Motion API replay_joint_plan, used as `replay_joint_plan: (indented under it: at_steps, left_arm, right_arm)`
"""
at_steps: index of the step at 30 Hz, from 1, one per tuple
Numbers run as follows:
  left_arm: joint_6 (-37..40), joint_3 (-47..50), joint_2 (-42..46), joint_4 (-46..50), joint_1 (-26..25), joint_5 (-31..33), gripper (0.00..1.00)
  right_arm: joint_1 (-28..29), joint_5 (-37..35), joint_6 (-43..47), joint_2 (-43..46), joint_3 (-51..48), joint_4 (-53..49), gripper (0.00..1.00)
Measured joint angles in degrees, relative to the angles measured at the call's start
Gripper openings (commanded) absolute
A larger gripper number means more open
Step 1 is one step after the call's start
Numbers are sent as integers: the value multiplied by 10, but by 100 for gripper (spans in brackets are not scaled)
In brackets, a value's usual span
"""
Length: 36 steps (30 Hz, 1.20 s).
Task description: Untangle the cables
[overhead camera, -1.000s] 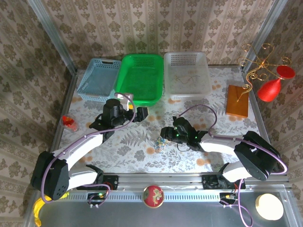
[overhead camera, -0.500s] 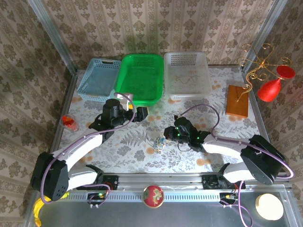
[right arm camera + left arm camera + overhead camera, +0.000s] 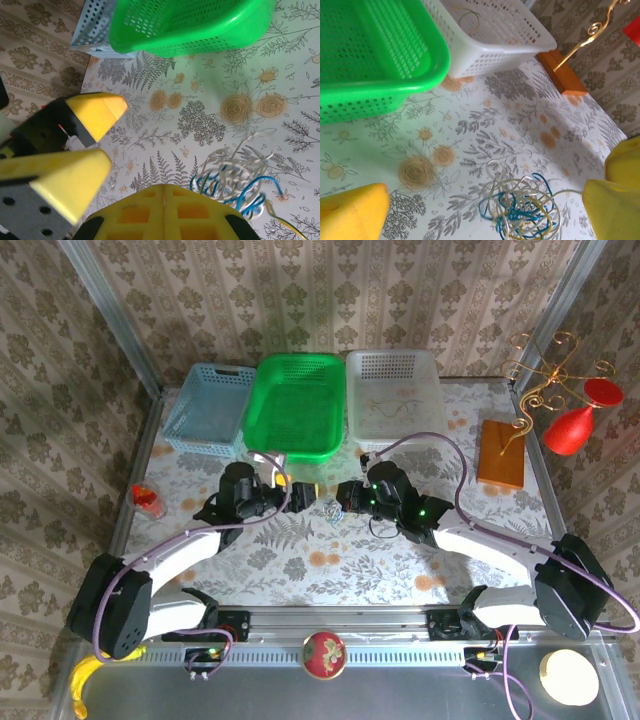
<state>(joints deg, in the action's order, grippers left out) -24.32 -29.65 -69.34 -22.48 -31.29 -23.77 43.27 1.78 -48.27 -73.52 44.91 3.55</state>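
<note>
The cables (image 3: 520, 207) are bunching as one blue, tan and whitish knot just over the bench (image 3: 530, 120), their strands looping through each other, so the untangling is looking barely begun; a loose tan cord (image 3: 392, 406) is lying in the white basket (image 3: 432, 390), perhaps one already sorted; the right end effector (image 3: 164, 192) is clenching at the knot's edge, seemingly pinching a strand; the left end effector (image 3: 303, 490) is hanging released just beside the knot.
</note>
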Motion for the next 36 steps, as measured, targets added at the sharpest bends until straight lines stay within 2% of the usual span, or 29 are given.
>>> replay_joint_plan:
  at_steps: [17,36]
  left_arm:
    - [23,12,-68,-102,-46,-46,100]
    - [52,-23,-118,-125,-67,-58,100]
  right_arm:
    - [-17,17,4,0,33,-22,0]
    - [-23,34,3,-9,58,-26,0]
